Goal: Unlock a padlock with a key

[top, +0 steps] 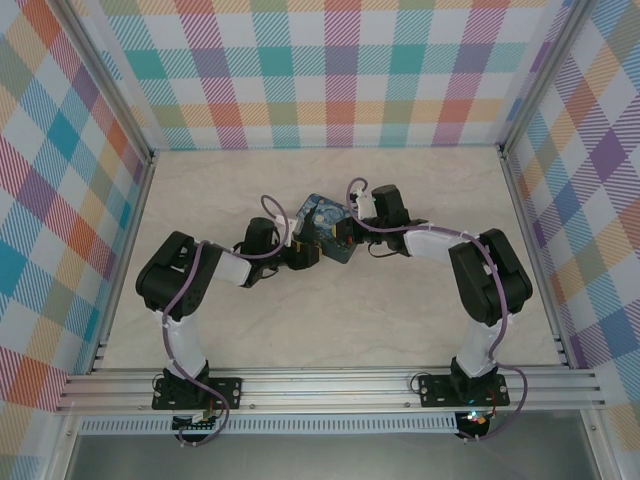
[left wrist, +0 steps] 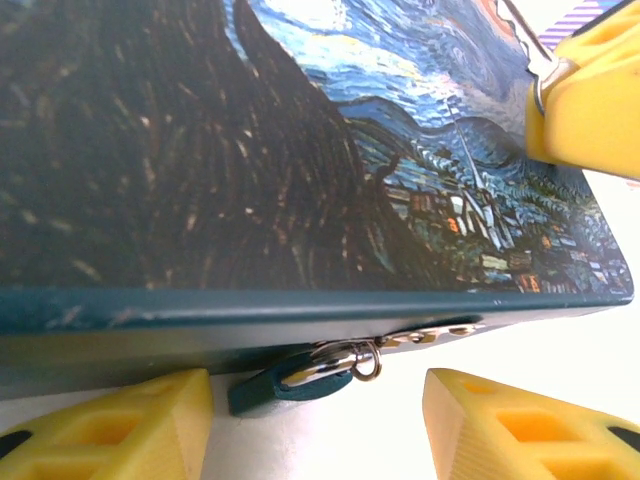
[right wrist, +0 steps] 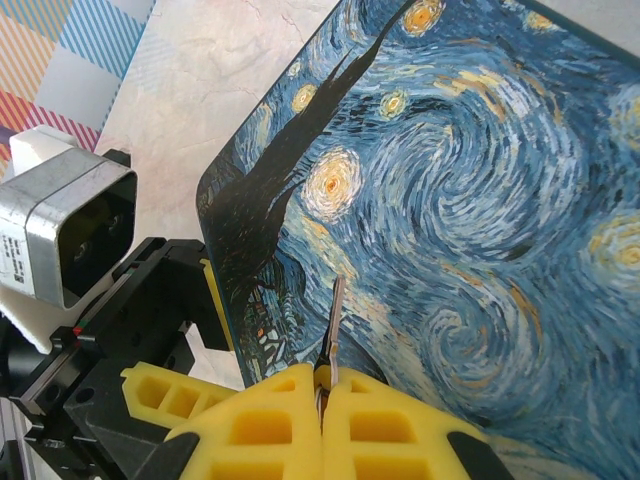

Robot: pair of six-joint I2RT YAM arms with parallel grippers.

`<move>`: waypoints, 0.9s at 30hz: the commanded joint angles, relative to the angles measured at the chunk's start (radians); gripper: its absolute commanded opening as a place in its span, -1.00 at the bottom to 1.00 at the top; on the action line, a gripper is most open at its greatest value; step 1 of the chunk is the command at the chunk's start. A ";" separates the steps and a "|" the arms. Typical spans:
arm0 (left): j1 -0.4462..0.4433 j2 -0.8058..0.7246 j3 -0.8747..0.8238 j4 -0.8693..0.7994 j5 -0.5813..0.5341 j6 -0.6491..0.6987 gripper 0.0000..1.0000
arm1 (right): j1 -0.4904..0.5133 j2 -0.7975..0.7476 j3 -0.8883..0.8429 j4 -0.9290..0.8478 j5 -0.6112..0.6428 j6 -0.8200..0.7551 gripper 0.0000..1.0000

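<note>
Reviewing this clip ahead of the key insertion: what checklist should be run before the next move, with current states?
1. Key clamped in right hand: ok.
2. Left hand open, straddling padlock: ok.
3. Padlock held steady: not ok, left hand not closed on it.
4. Key at padlock: not ok, key is over the tin lid, padlock hangs at the tin's side edge.
5. Keyhole facing the key: cannot tell.

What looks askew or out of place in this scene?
The starry-night tin sits diagonal on the table, and the blue padlock lies sideways against its front wall, not hanging straight. Nothing looks spilled or damaged.
</note>
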State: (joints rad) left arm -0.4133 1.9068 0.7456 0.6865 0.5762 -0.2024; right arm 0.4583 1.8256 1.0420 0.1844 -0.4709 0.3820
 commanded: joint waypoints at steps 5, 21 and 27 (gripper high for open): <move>-0.025 0.056 0.044 -0.052 -0.072 0.104 0.16 | 0.001 0.031 -0.003 -0.056 0.015 0.006 -1.00; -0.083 0.093 0.070 -0.080 -0.173 0.144 0.03 | 0.000 0.030 -0.007 -0.058 0.017 0.003 -1.00; -0.093 0.106 0.091 -0.075 -0.160 0.067 -0.02 | 0.000 0.029 -0.007 -0.054 0.018 0.005 -1.00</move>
State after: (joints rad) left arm -0.4774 1.9553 0.8181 0.6575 0.4168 -0.0917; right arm 0.4580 1.8256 1.0420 0.1856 -0.4595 0.3817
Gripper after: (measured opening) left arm 0.493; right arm 0.059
